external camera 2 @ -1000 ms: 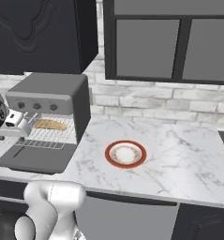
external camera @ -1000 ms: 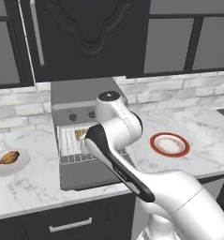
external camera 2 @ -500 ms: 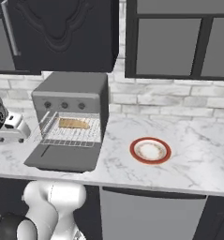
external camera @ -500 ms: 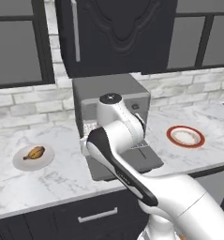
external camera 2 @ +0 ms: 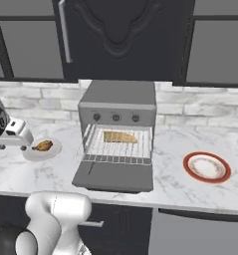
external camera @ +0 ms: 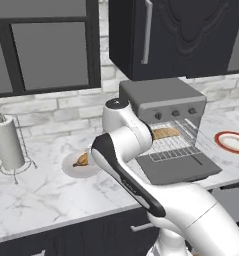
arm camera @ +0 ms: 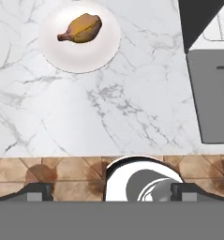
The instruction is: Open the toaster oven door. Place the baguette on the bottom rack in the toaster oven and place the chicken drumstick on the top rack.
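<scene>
Hand [arm camera: 111,190] is standing wide open and empty, touching nothing. The two finger tips [arm camera: 34,191] are showing far apart at the bottom of the hand view, with brown tiled floor [arm camera: 132,108] below them.

Chicken drumstick [arm camera: 80,28] is lying on a white plate [arm camera: 80,58], well apart from the hand and ahead of it in the hand view. Thick end is pointing toward the oven side, thin bone end away from it. In the base views, the drumstick [external camera 2: 43,146] is sitting on the bench to the left of the toaster oven [external camera 2: 119,107].

Toaster oven door [external camera 2: 114,175] is lying folded down flat. Baguette [external camera 2: 119,136] is already resting on a rack [external camera 2: 118,149] inside; it looks like the bottom rack, but I'm not separating the two grids for certain. So I'm judging the drumstick pickup as the step in hand.

Doing it well:
- bringing the hand over the plate and centring on the thick end, not the taper
- turning the fingers to close across the narrow width of the meat
- coming down straight, stopping short of the plate rim
- lifting clear before swinging toward the oven, keeping high enough to pass the open door edge

Risk: glossy, tapered shape may be slipping out of a grip placed too near the bone end.
</scene>
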